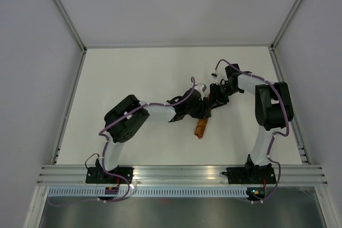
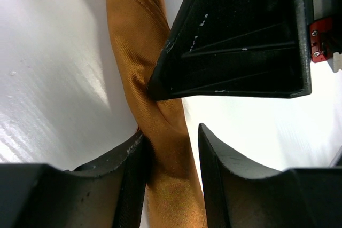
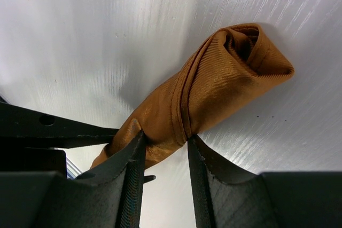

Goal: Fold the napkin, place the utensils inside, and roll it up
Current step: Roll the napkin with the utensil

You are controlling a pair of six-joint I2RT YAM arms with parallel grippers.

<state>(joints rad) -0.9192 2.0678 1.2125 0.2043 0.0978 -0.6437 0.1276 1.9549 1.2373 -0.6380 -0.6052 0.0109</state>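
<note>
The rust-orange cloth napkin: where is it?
Mid-table in the top view, the rolled napkin sits between the fingers of the left gripper and right gripper.

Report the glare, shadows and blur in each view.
Top external: even soft light, sharp; the napkin small in frame. Left wrist: glare streaks on the table, left claw fingers dark and soft. Right wrist: streaky sheen on the table, soft shadow beside the napkin, weave crisp.
</note>
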